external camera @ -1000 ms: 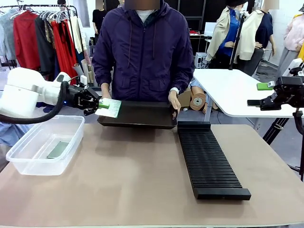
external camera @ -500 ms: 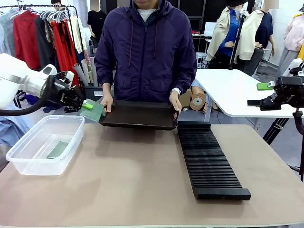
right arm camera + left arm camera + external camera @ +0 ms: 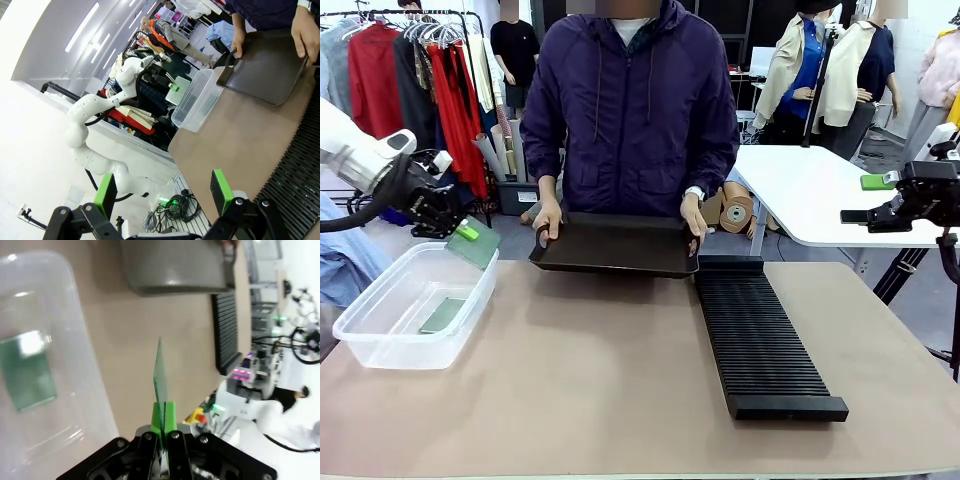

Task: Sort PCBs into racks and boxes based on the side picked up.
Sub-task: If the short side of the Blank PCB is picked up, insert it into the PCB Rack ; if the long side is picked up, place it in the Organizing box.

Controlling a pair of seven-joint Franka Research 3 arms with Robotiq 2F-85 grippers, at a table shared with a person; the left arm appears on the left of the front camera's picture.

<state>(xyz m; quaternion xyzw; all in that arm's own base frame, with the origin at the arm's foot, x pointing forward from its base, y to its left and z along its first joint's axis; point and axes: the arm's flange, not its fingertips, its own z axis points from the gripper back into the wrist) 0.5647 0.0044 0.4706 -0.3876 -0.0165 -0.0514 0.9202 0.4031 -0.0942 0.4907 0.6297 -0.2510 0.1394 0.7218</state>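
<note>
Brown tabletop (image 3: 620,380) spreads between the robot and a person in a purple jacket (image 3: 630,110), whose two hands hold a shallow black tray (image 3: 615,245) at the far edge. Well to the right of the left gripper's fingers lies the long black ribbed rack (image 3: 760,335). Just below those fingers sits the clear tub (image 3: 415,305), one PCB in the tub (image 3: 442,315) flat on its floor. The left gripper (image 3: 460,228) is clamped on a held PCB (image 3: 475,245), the board tilted over the tub's far rim, edge-on between the green pads (image 3: 170,415) in the wrist view. The right gripper (image 3: 165,192) hangs off to the table's right side, fingers spread apart with nothing between them.
</note>
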